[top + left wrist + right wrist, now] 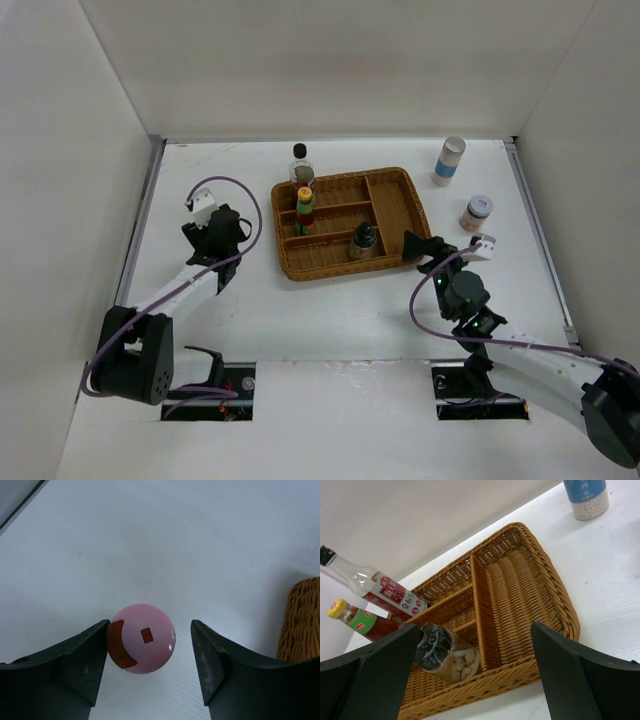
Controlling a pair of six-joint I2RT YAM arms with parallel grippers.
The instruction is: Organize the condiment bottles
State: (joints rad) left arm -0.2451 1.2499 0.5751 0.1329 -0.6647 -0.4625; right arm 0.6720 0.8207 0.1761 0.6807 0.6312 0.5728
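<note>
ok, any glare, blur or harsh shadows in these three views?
Top external: soft even light, hardly any shadow around the brown wicker tray. Left wrist: small highlight on the round pink lid at its right rim, image sharp. Right wrist: tray crisp, right gripper's black fingers nearly featureless in the foreground.

The brown wicker tray [392, 215] holds the tall clear black-capped bottle [301, 165] rearmost, the yellow-capped red bottle [304, 210] midway and the dark shaker [363, 240] frontmost. The white blue-labelled bottle [449, 161] and the purple-lidded jar [476, 212] stand right of it. The pink-lidded jar [142, 638] stands left of it.
</note>
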